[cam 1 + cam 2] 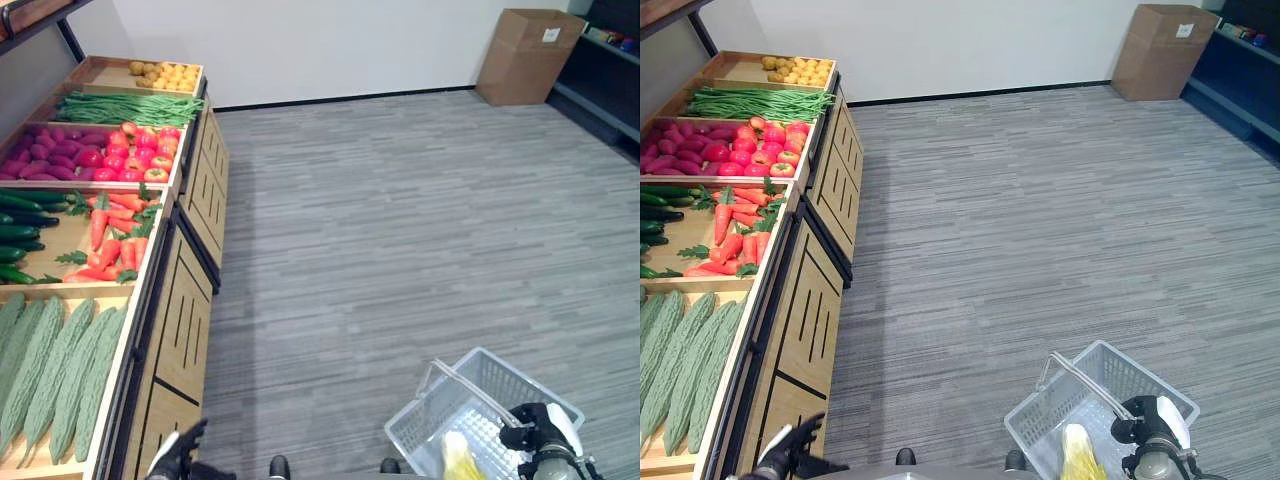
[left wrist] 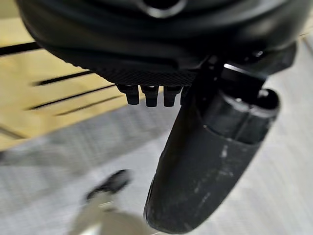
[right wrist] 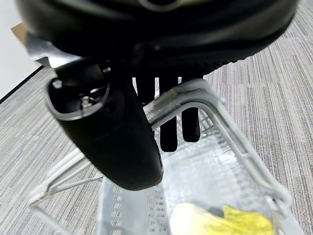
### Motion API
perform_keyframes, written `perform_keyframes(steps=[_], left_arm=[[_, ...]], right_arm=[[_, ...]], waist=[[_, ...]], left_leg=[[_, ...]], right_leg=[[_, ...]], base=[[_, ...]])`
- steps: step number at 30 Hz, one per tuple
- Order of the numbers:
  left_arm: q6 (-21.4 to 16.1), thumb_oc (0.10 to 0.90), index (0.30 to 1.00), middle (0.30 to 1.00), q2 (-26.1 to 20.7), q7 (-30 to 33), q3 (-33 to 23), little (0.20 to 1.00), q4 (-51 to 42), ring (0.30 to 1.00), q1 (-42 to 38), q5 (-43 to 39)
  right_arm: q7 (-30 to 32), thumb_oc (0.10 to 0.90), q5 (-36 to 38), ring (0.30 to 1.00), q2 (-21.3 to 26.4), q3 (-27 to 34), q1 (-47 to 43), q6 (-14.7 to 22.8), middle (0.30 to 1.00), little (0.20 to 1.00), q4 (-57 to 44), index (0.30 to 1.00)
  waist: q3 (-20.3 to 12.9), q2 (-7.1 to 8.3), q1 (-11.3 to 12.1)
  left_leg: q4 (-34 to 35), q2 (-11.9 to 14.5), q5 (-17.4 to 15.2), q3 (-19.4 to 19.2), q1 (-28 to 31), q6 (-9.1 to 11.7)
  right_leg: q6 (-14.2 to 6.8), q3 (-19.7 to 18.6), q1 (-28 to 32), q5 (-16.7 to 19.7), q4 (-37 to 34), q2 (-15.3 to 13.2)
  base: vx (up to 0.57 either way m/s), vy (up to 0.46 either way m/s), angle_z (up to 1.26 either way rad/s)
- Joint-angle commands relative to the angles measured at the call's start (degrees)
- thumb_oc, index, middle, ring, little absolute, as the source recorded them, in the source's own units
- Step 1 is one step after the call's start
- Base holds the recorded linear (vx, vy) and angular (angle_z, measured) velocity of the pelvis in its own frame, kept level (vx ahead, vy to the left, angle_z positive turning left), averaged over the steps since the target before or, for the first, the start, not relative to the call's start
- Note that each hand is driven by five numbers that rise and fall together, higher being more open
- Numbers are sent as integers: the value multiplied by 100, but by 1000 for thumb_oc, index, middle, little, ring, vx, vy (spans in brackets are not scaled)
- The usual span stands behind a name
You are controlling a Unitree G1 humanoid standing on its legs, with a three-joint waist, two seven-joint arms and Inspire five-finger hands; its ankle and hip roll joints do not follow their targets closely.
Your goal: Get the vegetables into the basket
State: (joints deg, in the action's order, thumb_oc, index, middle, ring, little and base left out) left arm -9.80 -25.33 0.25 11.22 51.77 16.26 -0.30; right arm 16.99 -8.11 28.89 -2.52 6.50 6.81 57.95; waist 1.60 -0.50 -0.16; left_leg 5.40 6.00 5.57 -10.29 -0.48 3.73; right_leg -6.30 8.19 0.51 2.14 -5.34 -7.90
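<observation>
Hanging from the right hand [image 3: 122, 142], the basket [image 1: 470, 400] is being held by its handle [image 3: 181, 100], fingers and thumb curled round it. 1 yellow-green vegetable [image 3: 220, 220] is lying inside. Left of the basket, carrots [image 1: 112, 235] are lying on the wooden stand [image 1: 185, 320]. The left hand [image 1: 178, 455] is being held beside that stand, fingers loosely straight.

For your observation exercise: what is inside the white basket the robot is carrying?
Inside the white basket, one yellow-green leafy vegetable lies on the mesh floor. The right hand curls round the basket's handle and hides part of the inside, so anything there cannot be seen.
</observation>
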Motion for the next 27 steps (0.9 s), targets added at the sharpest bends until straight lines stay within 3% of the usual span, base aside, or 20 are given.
perform_keyframes(steps=[1,17,23,25,27], left_arm=[[-358,900,1000,1000,-245,465,-700,1000,-65,1000,-576,241],[-348,900,1000,1000,-180,574,-922,1000,39,1000,-567,264],[-230,900,1000,1000,-19,856,-836,1000,515,1000,-972,269],[-190,900,1000,1000,16,897,-800,1000,599,1000,-1043,298],[-175,900,1000,1000,48,913,-753,1000,680,1000,-1130,322]], right_arm=[[257,400,141,300,606,403,-605,466,300,300,-175,300],[138,400,131,300,742,550,-495,482,300,300,-309,300],[237,400,136,300,706,394,-734,428,300,300,-298,300],[246,400,80,300,733,328,-752,405,300,300,-319,300],[268,400,31,300,768,287,-732,418,300,300,-433,300]], waist=[[29,268,52],[156,204,7],[453,125,11],[537,130,26],[667,176,40]], left_leg=[[-40,97,-241,159,175,238],[-40,224,-185,146,195,313],[-40,383,-32,238,52,332],[-167,439,-8,280,24,339],[-727,493,-91,391,-251,366]], right_leg=[[-377,33,91,253,34,-193],[-297,28,106,168,42,-76],[-143,-2,-351,-156,772,53],[-77,-30,-397,-238,895,121],[13,-53,-389,-290,913,161]], base=[[0,0,0],[-1,-22,-3],[-54,-87,2],[12,-149,4],[-6,-197,9]])
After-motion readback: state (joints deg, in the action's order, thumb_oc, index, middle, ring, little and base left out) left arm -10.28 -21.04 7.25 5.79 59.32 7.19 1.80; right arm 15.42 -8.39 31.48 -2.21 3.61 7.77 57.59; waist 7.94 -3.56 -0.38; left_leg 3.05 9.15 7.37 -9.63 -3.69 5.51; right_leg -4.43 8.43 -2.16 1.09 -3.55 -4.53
